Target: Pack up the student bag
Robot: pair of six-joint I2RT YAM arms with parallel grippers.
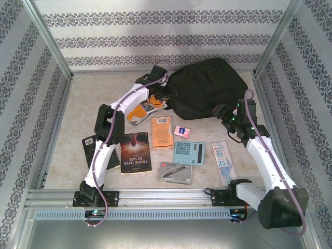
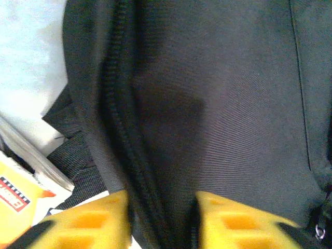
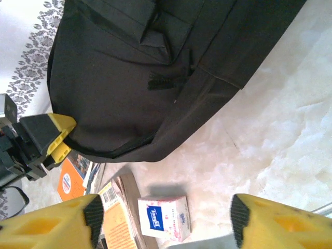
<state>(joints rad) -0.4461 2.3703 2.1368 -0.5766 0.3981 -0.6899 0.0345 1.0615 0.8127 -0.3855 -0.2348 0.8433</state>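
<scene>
The student bag (image 1: pixel 207 88), a large black backpack, lies at the far middle-right of the table. My left gripper (image 1: pixel 161 97) is at the bag's left edge. In the left wrist view its yellow fingers (image 2: pixel 98 220) pinch a fold of black fabric with a zipper ridge (image 2: pixel 129 155) between them. My right gripper (image 1: pixel 220 112) hovers by the bag's near right edge. Its fingers (image 3: pixel 62 223) stand wide apart over bare table, with nothing between them, and the bag (image 3: pixel 129 78) lies beyond them.
Near the bag's front lie an orange book (image 1: pixel 162 132), a pink tissue pack (image 1: pixel 181 130), a teal calculator (image 1: pixel 188 152), a dark book (image 1: pixel 135 152), a grey case (image 1: pixel 175 172) and a blue ruler pack (image 1: pixel 223 158). An orange-and-white booklet (image 1: pixel 145 111) lies under the left arm.
</scene>
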